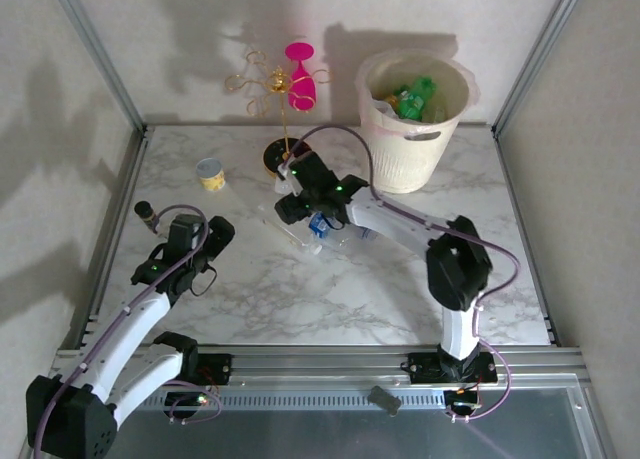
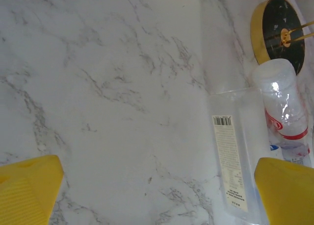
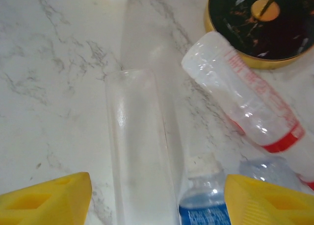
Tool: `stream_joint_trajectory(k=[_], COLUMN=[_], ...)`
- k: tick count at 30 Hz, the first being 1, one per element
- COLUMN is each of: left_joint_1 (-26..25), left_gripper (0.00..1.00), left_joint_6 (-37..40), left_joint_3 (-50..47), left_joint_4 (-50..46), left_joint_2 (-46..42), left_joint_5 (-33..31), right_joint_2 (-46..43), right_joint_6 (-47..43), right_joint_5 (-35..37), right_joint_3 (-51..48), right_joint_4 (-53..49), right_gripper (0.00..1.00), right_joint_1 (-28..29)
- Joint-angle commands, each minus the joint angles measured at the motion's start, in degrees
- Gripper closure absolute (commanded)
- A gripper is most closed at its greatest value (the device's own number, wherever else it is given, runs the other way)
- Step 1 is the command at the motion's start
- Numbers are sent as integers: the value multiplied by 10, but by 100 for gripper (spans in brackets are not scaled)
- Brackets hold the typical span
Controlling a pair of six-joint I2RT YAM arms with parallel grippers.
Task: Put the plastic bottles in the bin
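The cream bin (image 1: 438, 139) stands at the back right with green plastic bottles (image 1: 413, 97) inside. Four plastic bottles lie together mid-table: a tall clear one (image 3: 140, 151), a blue-labelled one (image 3: 206, 210), a red-labelled one (image 3: 245, 102) and another clear one between them. My right gripper (image 3: 157, 203) hovers open over this cluster (image 1: 325, 229), its yellow fingers (image 3: 49, 200) straddling the clear and blue-labelled bottles. My left gripper (image 2: 157, 195) is open over bare marble at the left (image 1: 215, 237). In its view the clear bottle with a barcode label (image 2: 235, 156) lies just inside the right finger (image 2: 287, 190).
A gold wire stand with a pink glass (image 1: 298, 79) rises behind the cluster, its black base (image 3: 265, 24) right beside the red-labelled bottle. A small yellow tub (image 1: 210, 174) and a dark vial (image 1: 147, 213) sit at the left. Metal frame rails edge the marble table (image 1: 300, 299).
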Motion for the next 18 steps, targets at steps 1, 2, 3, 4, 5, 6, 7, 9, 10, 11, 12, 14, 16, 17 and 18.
stream_joint_trajectory(k=[1, 2, 3, 4, 5, 6, 7, 9, 10, 11, 12, 14, 16, 17, 18], left_joint_1=[5, 6, 6, 6, 6, 6, 6, 6, 6, 7, 6, 6, 6, 6, 6], left_gripper=[0, 0, 0, 0, 0, 0, 0, 0, 0, 0, 0, 0, 0, 0, 0], left_joint_6=[-10, -5, 1, 5, 8, 13, 17, 22, 24, 25, 27, 29, 30, 31, 31], left_joint_3=[-8, -10, -11, -10, -8, -7, -4, -1, -1, -1, -1, -2, -5, -7, -8], left_joint_4=[-6, 0, 5, 7, 11, 14, 16, 17, 19, 19, 21, 23, 26, 28, 30], left_joint_2=[-21, -26, -29, -31, -31, -31, -30, -29, -28, -28, -28, -27, -27, -27, -26], left_joint_5=[-3, 3, 9, 12, 17, 23, 27, 30, 31, 29, 30, 30, 30, 30, 32], right_joint_2=[51, 72, 91, 107, 128, 147, 159, 185, 193, 205, 213, 221, 226, 227, 230], right_joint_6=[-9, -10, -11, -11, -13, -14, -15, -15, -15, -13, -11, -10, -10, -9, -8], right_joint_5=[4, 3, 2, 3, 3, 3, 2, -4, -11, -19, -25, -32, -35, -38, -39], right_joint_3=[61, 81, 100, 118, 139, 159, 173, 196, 205, 214, 220, 220, 213, 208, 204], right_joint_4=[-24, -32, -39, -48, -58, -68, -75, -82, -85, -90, -94, -97, -93, -93, -91], right_gripper=[28, 27, 27, 27, 27, 27, 27, 27, 27, 27, 27, 27, 27, 27, 28], right_joint_1=[3, 2, 3, 3, 3, 3, 3, 3, 3, 4, 4, 7, 12, 15, 17])
